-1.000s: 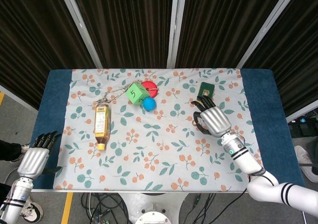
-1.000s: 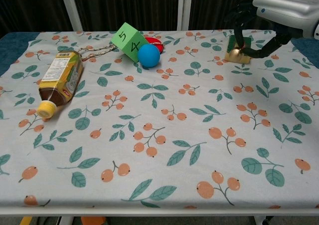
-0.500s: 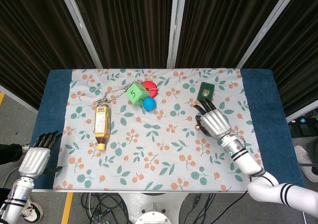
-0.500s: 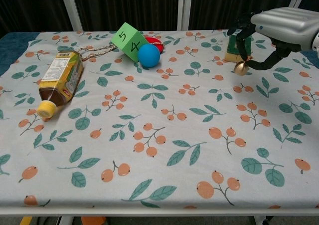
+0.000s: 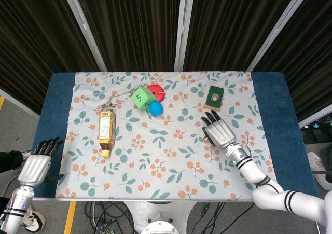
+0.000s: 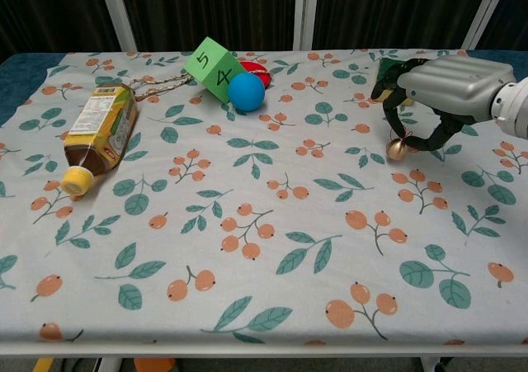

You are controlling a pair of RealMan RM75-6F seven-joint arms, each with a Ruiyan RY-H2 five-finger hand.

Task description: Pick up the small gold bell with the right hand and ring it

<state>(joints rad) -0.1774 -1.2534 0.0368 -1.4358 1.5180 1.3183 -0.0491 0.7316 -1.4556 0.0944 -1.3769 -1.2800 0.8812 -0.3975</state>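
The small gold bell (image 6: 398, 148) hangs below my right hand (image 6: 445, 91), pinched by its top between thumb and a finger, a little above the floral cloth. From the head view the right hand (image 5: 220, 132) covers the bell almost wholly; only a bit of gold shows at its left edge (image 5: 205, 138). The green and yellow sponge that the bell came from lies behind the hand near the table's far right. My left hand (image 5: 36, 163) hangs off the table's left front corner, fingers apart, holding nothing.
A tea bottle (image 6: 96, 135) lies on its side at the left. A green numbered cube (image 6: 213, 67), a blue ball (image 6: 246, 91), a red disc (image 6: 256, 68) and a chain (image 6: 161, 83) cluster at the back centre. The blue table edge (image 5: 280, 114) runs along the right.
My right hand has carried the bell off the green and yellow sponge, toward the front of the table and lower in the chest view. The left hand has stayed put.
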